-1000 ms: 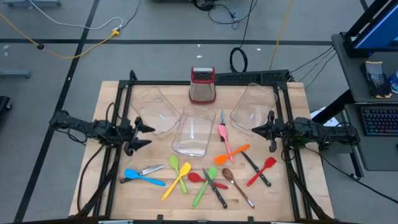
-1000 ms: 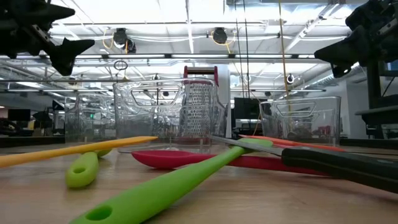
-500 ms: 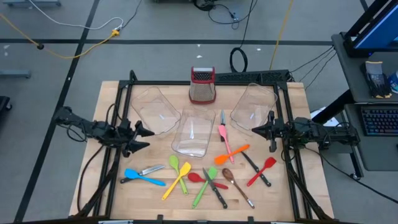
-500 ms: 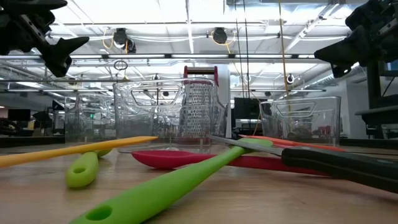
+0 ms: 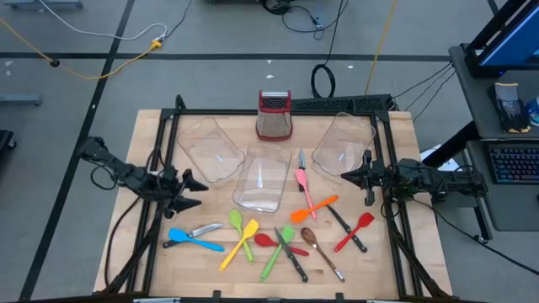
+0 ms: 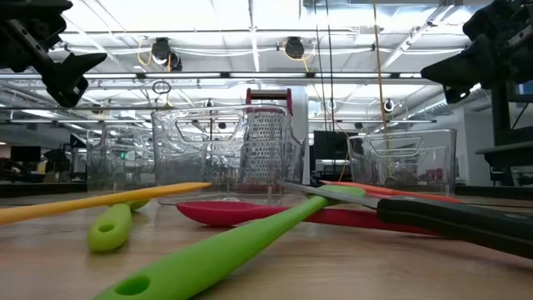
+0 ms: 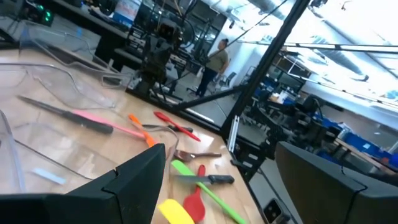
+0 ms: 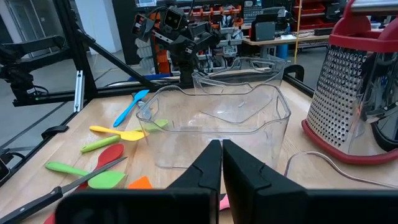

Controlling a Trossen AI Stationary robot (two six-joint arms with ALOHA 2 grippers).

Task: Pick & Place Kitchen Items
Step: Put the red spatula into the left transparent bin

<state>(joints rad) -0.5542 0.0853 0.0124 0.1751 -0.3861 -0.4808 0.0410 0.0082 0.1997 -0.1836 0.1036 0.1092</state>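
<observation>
From above, the left gripper [image 5: 192, 187] hovers with fingers apart beside the clear bins [image 5: 259, 180]; the right gripper [image 5: 347, 177], pinched together and empty, waits opposite. The kitchen items [image 5: 278, 236] lie scattered along the table's near half. No writing is legible in any view.

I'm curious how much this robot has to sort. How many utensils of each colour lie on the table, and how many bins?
Blue spatula: 1
Yellow spatula: 1
Green spatulas: 2
Red utensils: 2
Orange spatula: 1
Pink spatula: 1
Brown spoon: 1
Black-handled knives: 4
Clear bins: 3
Total: 16
</observation>
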